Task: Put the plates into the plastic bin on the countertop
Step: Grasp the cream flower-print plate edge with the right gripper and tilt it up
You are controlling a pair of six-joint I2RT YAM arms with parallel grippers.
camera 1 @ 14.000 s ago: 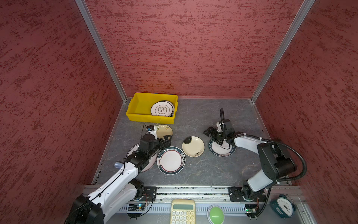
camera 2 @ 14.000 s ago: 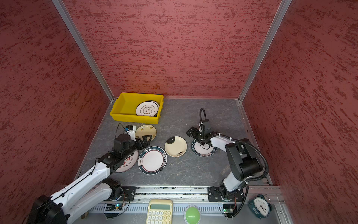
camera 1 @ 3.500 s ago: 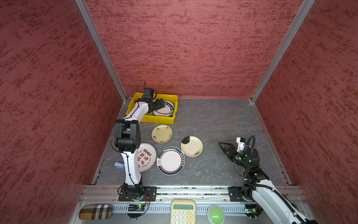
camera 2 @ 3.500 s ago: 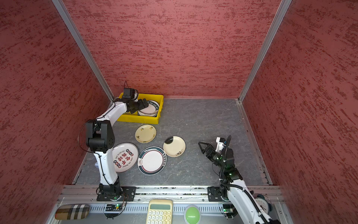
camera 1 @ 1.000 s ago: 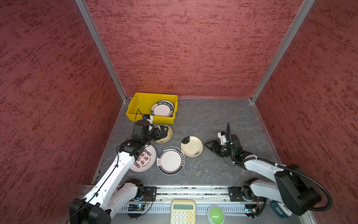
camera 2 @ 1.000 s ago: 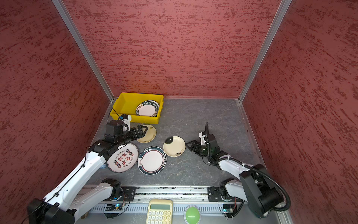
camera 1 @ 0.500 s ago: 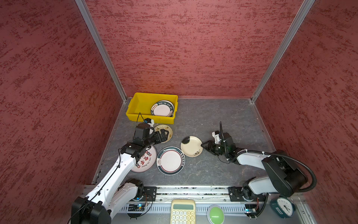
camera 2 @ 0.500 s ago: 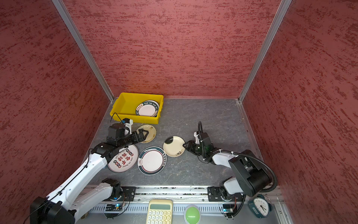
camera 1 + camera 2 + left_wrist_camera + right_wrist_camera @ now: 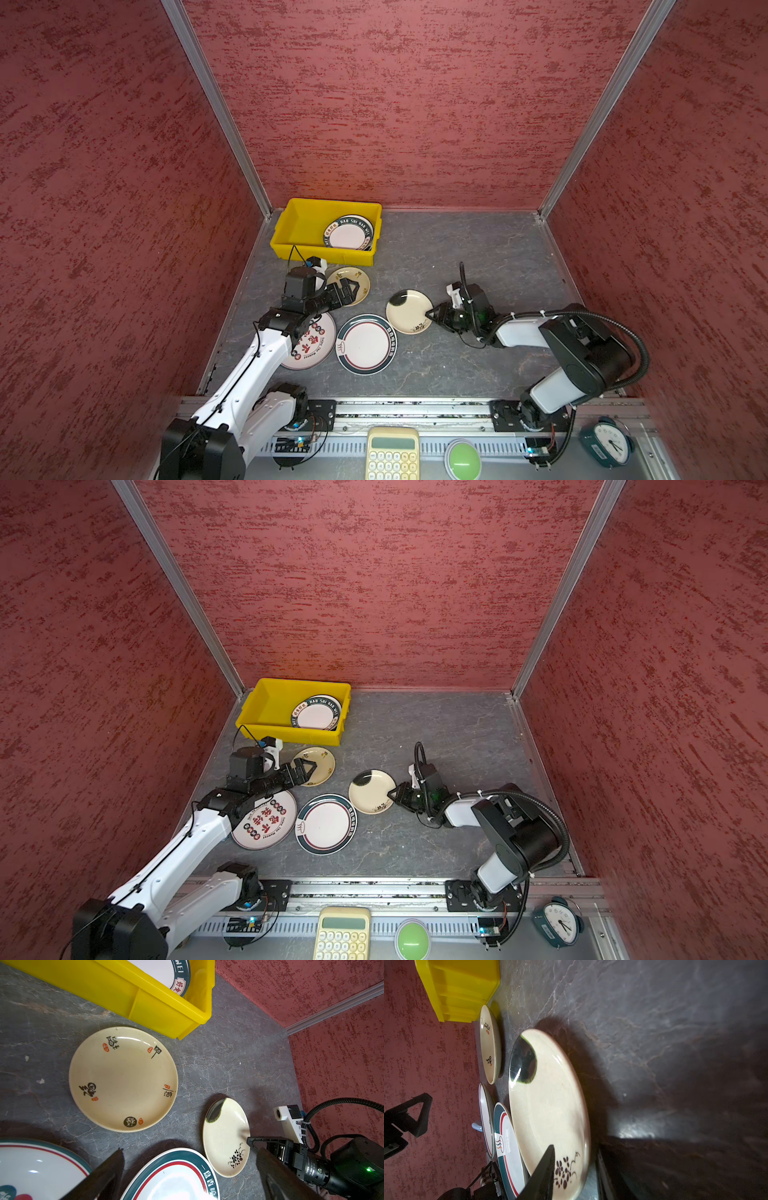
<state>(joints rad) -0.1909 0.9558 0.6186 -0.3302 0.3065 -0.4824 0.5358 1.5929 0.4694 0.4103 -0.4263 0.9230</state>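
Right gripper (image 9: 431, 316): down low at the near-right rim of the cream flower plate (image 9: 406, 309), one jaw over the rim and one beneath. The gap is narrow, and whether it's biting yet I can't tell.
Left gripper (image 9: 350, 291): jaws spread wide, hovering over the cream calligraphy plate (image 9: 122, 1078), just in front of the plastic bin (image 9: 299, 226).
Neighbours: the green-rimmed plate (image 9: 365, 344) sits just beside the flower plate, with the red-lettered plate (image 9: 311, 351) left of that.
Bin: stacked plates (image 9: 349, 236) fill its right half; the left half shows yellow floor.
Open room: a wide stretch of countertop (image 9: 478, 249) lies behind and right of the flower plate.
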